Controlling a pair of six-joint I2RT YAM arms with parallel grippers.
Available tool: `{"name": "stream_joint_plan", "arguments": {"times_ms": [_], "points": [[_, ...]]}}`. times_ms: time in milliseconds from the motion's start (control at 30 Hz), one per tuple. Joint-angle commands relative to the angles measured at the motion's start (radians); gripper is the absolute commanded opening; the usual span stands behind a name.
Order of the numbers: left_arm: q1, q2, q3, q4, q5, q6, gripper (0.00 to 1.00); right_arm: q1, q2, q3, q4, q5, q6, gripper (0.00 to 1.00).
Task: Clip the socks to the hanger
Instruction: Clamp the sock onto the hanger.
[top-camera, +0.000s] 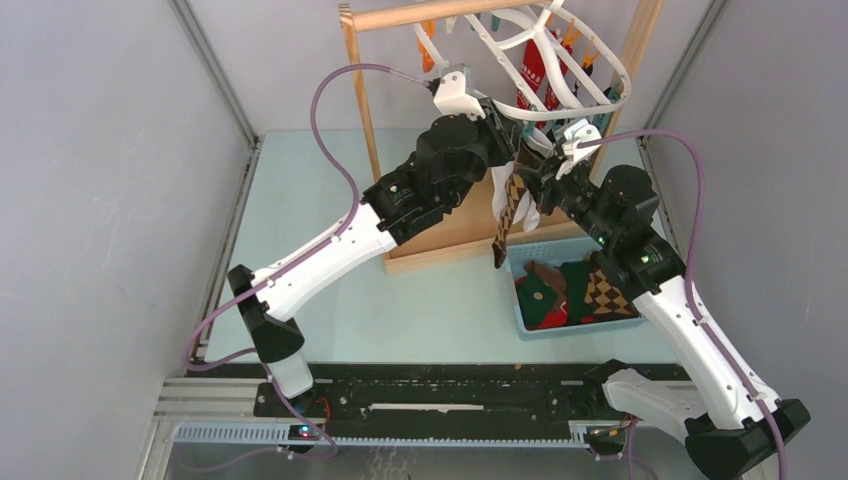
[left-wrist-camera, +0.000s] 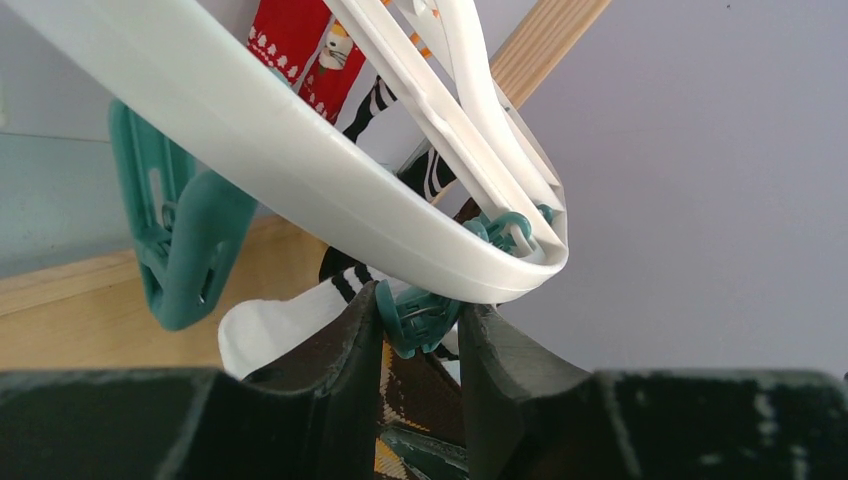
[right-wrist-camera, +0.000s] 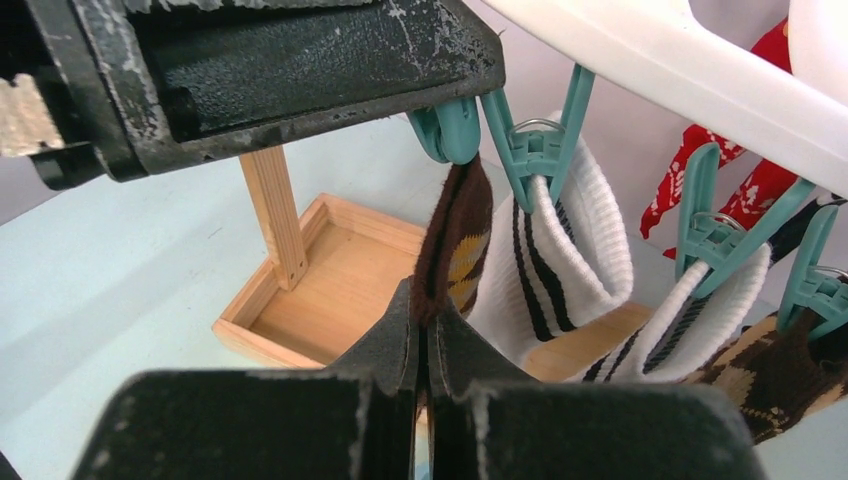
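The white oval hanger (top-camera: 600, 72) hangs from the wooden rack, with teal clips along its rim (left-wrist-camera: 300, 180). My left gripper (left-wrist-camera: 420, 312) is shut on one teal clip (left-wrist-camera: 414, 320) under the rim, a finger pressing each side. In the right wrist view that clip (right-wrist-camera: 451, 134) sits just above the top edge of a brown argyle sock (right-wrist-camera: 455, 235). My right gripper (right-wrist-camera: 425, 308) is shut on this sock and holds it up to the clip; the sock (top-camera: 506, 215) dangles below. White striped socks (right-wrist-camera: 585, 225) and a red sock (right-wrist-camera: 690, 170) hang clipped alongside.
A blue bin (top-camera: 520, 305) with several more socks stands on the table at the right. The wooden rack's tray base (top-camera: 450, 235) and uprights (top-camera: 362, 110) stand behind both arms. Grey walls close in both sides.
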Motion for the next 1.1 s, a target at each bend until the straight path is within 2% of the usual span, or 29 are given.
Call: {"name": "stream_joint_plan", "arguments": {"times_ms": [0, 567, 1067], "points": [[0.008, -0.048, -0.020, 0.035, 0.001, -0.028, 0.00, 0.016, 0.003, 0.044, 0.065, 0.013, -0.011, 0.00], [0.009, -0.044, -0.019, 0.036, 0.007, -0.039, 0.00, 0.041, 0.027, 0.067, 0.083, 0.018, -0.034, 0.00], [0.011, -0.044, -0.025, 0.036, 0.016, -0.047, 0.00, 0.044, 0.044, 0.084, 0.127, 0.072, -0.141, 0.00]]}}
